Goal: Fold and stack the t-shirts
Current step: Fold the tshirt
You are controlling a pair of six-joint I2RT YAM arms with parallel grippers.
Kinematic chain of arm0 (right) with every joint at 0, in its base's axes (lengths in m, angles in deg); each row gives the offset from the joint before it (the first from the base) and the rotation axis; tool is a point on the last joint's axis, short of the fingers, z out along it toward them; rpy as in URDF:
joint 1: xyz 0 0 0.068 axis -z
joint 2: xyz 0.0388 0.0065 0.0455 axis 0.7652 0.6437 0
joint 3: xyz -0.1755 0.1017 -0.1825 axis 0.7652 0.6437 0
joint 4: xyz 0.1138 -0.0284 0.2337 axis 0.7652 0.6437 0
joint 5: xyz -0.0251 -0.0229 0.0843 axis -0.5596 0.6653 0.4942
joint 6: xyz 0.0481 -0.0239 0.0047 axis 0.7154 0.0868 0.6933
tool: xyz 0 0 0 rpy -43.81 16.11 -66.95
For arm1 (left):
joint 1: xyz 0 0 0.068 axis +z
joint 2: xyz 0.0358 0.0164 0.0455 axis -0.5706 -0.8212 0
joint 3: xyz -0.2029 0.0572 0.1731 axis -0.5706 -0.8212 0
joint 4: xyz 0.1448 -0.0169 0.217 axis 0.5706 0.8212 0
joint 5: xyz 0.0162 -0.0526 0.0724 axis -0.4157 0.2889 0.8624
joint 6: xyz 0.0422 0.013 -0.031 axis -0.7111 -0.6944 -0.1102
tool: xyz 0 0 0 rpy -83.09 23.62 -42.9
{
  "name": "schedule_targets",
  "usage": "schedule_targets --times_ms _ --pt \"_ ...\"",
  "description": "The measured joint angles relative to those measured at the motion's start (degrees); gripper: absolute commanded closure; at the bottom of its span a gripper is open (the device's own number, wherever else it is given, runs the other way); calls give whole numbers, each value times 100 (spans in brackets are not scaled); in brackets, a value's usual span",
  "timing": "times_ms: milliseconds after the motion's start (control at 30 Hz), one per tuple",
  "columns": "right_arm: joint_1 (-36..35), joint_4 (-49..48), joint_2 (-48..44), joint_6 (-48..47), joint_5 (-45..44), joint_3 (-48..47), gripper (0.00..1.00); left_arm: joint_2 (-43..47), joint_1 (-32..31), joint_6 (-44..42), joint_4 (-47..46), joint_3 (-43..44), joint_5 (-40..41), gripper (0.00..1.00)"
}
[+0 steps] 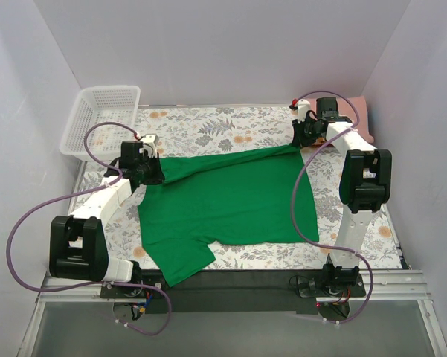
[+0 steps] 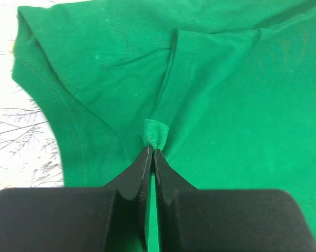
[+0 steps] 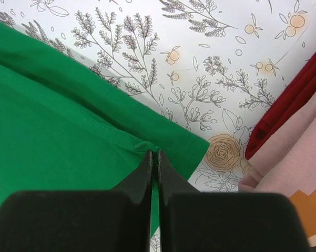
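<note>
The site was a robot test cell: white enclosure walls [image 1: 208, 44] surrounded a floral-covered tabletop [image 1: 208, 130] carrying two bolted arms.

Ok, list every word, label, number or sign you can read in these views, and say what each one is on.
No text can be read in any view.
green t-shirt: plain, no print or tag showing.
pink t-shirt: a corner of an orange block graphic, no letters.
tablecloth: flower drawings only.
basket: no label visible.
</note>
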Motion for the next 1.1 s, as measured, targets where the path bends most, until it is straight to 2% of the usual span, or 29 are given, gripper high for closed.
schedule_targets --times_ms 333,633,1100 --pt "0 129 -417 -251 61 205 99 -9 0 -319 149 463 254 100" --pt "0 269 -531 -562 81 852 99 -175 -2 -549 262 470 352 100" --pt "0 306 -533 -846 37 1137 99 -361 -2 -809 337 295 468 100"
